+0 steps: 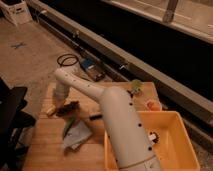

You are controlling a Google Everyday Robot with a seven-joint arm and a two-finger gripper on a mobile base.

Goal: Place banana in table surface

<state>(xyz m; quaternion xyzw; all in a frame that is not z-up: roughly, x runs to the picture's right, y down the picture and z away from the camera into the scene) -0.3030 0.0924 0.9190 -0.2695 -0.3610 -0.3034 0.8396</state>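
Observation:
The banana (51,110) is a small pale yellow fruit lying at the left end of the table surface (47,150), a light wooden top of wide planks. My white arm reaches from the bottom centre up and left. Its gripper (59,103) hangs down over the banana and is shut. One pale end of the banana sticks out at the gripper's lower left, and the rest is hidden beneath the hand.
A dark brown bumpy cluster (68,107) lies just right of the gripper. A green vegetable (70,122) and a grey-white packet (77,135) lie nearer the front. A yellow bin (176,126) fills the table's right side. Cables and a blue box (91,70) lie on the floor behind.

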